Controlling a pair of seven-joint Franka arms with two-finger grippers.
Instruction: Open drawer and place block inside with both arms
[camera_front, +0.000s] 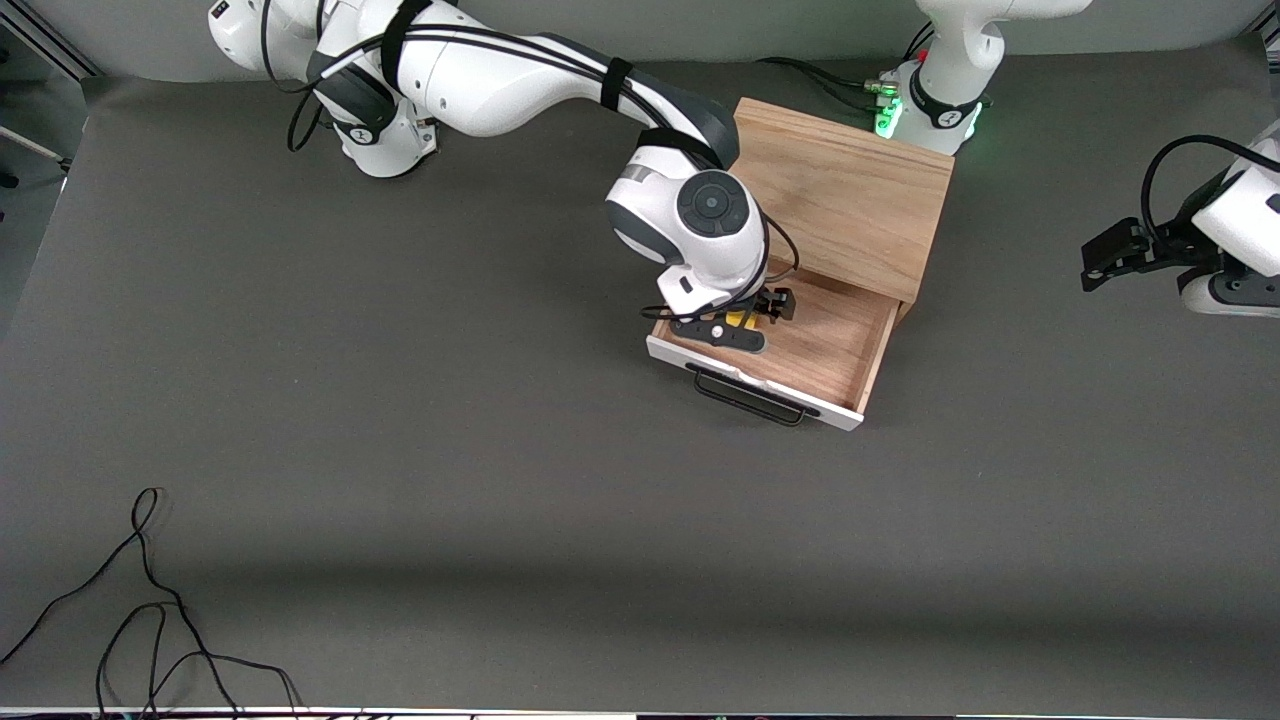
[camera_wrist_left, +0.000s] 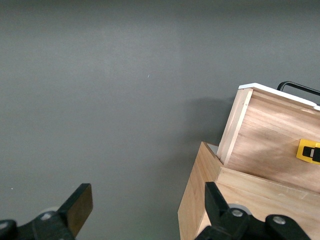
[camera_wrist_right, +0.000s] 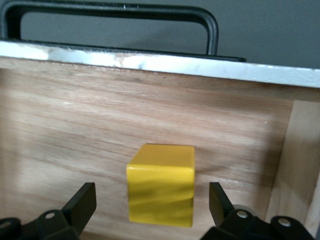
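The oak cabinet (camera_front: 850, 200) stands near the left arm's base with its drawer (camera_front: 830, 345) pulled out; the white front and black handle (camera_front: 750, 398) face the front camera. The yellow block (camera_front: 740, 319) rests on the drawer floor. My right gripper (camera_front: 745, 325) is open, down in the drawer. In the right wrist view the block (camera_wrist_right: 161, 185) sits between the spread fingers (camera_wrist_right: 82, 202) with a gap on each side. My left gripper (camera_front: 1100, 262) is open and empty, up over the table at the left arm's end. The left wrist view shows the drawer (camera_wrist_left: 270, 145) and block (camera_wrist_left: 309, 151).
Loose black cables (camera_front: 150, 620) lie on the grey table close to the front camera at the right arm's end. The right arm's forearm hangs over the cabinet's corner. The left wrist view shows the cabinet's side wall (camera_wrist_left: 195, 200) close to one finger.
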